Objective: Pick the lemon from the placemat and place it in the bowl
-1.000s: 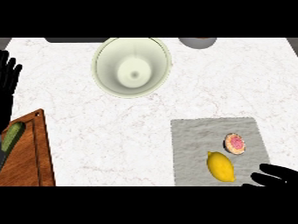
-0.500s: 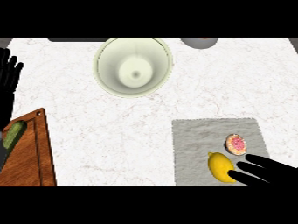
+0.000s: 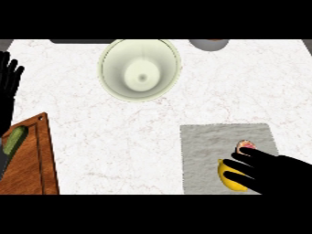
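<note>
**Grasping the lemon**

Your right hand lies over the lemon on the placemat, fingers spread, not curled round it. Wrap the fingers round the lemon only; a small pink item sits just beside it. Then lift straight up toward the bowl. Left hand rests open at the edge.

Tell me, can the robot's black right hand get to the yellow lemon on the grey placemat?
Probably yes. The black right hand already lies partly over the yellow lemon on the grey placemat, and nothing stands between them. Only the small pink round thing sits close beside it.
</note>
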Robot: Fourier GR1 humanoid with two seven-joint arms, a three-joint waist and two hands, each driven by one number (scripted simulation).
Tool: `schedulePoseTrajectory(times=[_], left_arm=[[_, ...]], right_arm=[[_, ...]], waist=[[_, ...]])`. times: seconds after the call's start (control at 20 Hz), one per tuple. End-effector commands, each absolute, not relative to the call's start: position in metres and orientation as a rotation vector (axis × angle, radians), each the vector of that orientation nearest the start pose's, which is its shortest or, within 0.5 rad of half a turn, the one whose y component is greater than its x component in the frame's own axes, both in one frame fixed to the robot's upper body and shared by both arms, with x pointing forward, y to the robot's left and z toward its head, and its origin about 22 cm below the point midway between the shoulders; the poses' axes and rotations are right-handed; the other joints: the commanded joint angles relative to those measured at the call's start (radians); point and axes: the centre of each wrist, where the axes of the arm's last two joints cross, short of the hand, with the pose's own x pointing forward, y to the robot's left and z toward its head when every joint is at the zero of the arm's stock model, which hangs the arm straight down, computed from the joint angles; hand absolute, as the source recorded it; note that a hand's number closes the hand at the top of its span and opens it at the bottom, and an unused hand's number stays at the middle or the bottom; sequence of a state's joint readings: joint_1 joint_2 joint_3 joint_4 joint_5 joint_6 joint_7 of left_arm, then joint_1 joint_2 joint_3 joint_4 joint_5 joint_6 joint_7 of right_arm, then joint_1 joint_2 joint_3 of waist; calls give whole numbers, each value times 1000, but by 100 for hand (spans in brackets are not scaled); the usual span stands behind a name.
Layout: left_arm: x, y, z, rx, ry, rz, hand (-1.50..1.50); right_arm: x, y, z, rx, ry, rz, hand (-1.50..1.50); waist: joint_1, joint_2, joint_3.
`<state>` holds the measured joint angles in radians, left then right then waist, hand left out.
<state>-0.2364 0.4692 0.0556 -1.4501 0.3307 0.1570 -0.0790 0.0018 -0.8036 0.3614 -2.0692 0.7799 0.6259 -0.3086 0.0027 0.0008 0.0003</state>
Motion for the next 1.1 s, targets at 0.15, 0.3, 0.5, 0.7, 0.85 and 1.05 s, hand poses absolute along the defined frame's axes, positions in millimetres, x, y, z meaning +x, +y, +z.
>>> schedulePoseTrajectory(times=[0.15, 0.3, 0.5, 0.7, 0.85, 1.05], left_arm=[[290, 322, 85, 220, -1787, 28, 0], [289, 328, 69, 246, -1782, 43, 0], [303, 332, 78, 244, -1785, 17, 0], [284, 338, 88, 239, -1791, 46, 0], [274, 333, 74, 239, -1777, 25, 0], [289, 304, 77, 252, -1797, 36, 0]], right_arm=[[224, -254, 94, -198, -1364, 2038, -150], [210, -252, 85, -174, -1386, 2037, -150], [206, -261, 94, -155, -1392, 2078, -150], [204, -241, 67, -198, -1353, 2073, -150], [228, -242, 74, -225, -1329, 2081, -150], [197, -228, 54, -193, -1360, 2073, -150]], waist=[[4, -1, 0], [-3, -1, 0], [-9, -1, 0], [-2, -2, 0], [1, -1, 0], [-8, -2, 0]])
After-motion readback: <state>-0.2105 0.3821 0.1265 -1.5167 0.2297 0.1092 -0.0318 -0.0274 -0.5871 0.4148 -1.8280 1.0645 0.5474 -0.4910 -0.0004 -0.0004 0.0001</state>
